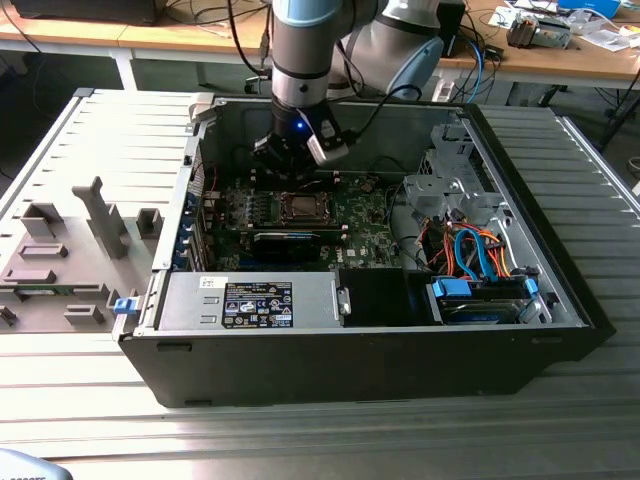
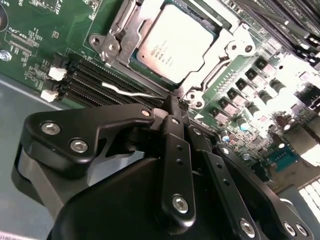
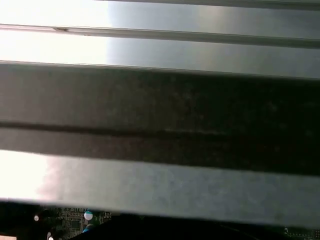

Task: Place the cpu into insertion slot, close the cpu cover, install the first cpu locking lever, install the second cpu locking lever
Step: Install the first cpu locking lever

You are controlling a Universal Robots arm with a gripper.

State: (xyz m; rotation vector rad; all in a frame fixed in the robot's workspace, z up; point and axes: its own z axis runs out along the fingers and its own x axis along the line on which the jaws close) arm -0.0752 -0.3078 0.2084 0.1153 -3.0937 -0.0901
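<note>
The cpu (image 2: 172, 42) lies flat in the insertion slot (image 1: 283, 212), its pale metal face up. The cpu cover (image 2: 112, 44) is down around it, and the chip shows through the cover's window. In the exterior view the cpu (image 1: 300, 208) sits mid-board inside the open case. My gripper (image 2: 172, 103) hangs just beside the socket's edge, black fingers pressed together. A thin silver wire lever (image 2: 127, 92) runs along the socket side and ends at my fingertips; whether they hold it is unclear. In the exterior view my gripper (image 1: 292, 165) is low over the board behind the socket.
Black memory slots (image 2: 95, 80) run beside the lever. A long black expansion card (image 1: 285, 240) lies in front of the socket, with the power supply (image 1: 250, 300) nearer. A drive cage with cables (image 1: 480, 265) is on the exterior view's right. A grey fixture (image 1: 70, 250) stands outside the case.
</note>
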